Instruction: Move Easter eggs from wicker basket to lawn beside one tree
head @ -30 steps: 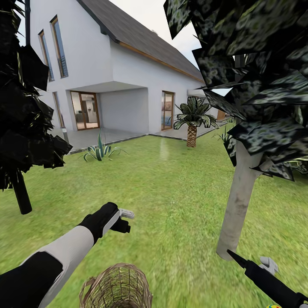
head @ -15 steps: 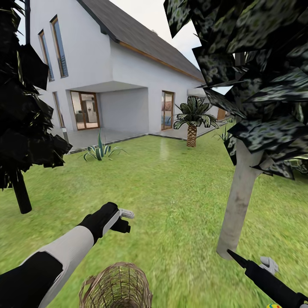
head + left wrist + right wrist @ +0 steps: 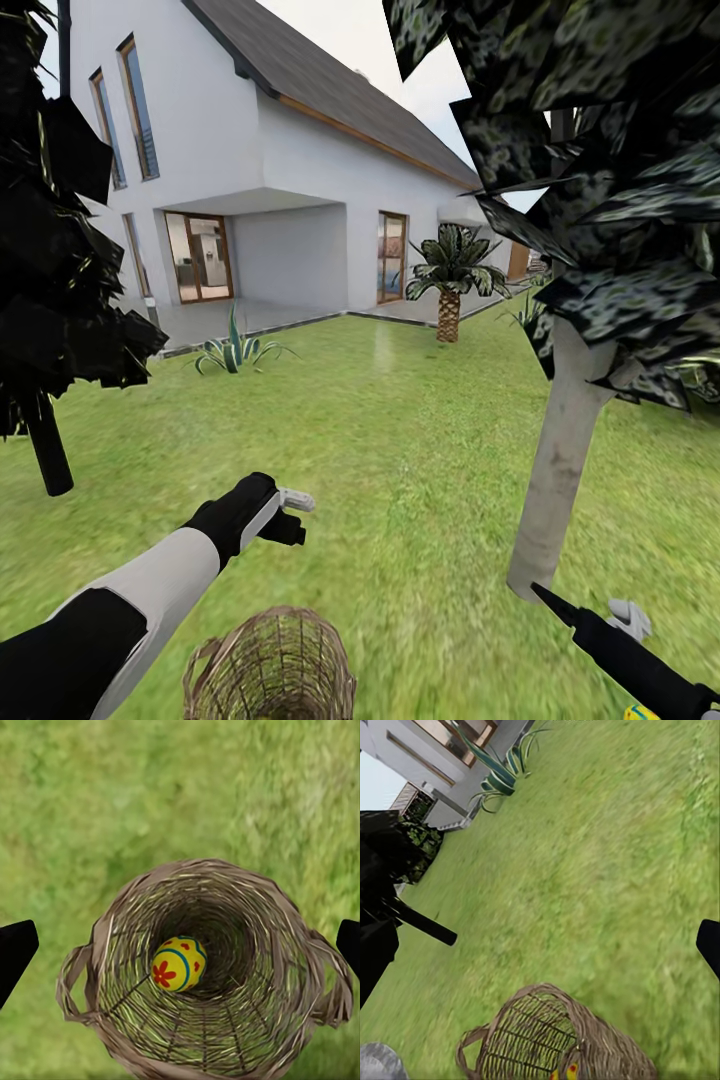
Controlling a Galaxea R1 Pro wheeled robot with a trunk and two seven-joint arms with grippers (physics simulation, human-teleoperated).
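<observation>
One Easter egg (image 3: 178,963) lies at the bottom of the wicker basket (image 3: 206,1035). It is yellow, ringed with a blue line and marked with a red flower shape and red dots. The basket is tan, round and woven, with a small loop handle on each side of its rim. It stands upright on the mottled green lawn (image 3: 400,430).

The left claw (image 3: 293,513) hangs over the grass just beyond the basket, its fingers spread wide with nothing between them. The right claw (image 3: 628,620) sits low near the foot of the tree (image 3: 560,470), which has a pale grey trunk; whether this claw is open or closed cannot be told. A second yellow egg (image 3: 640,713) peeks in at the frame's lower edge below the right arm. Beyond stand a white house (image 3: 250,150) and a short palm (image 3: 448,280).
</observation>
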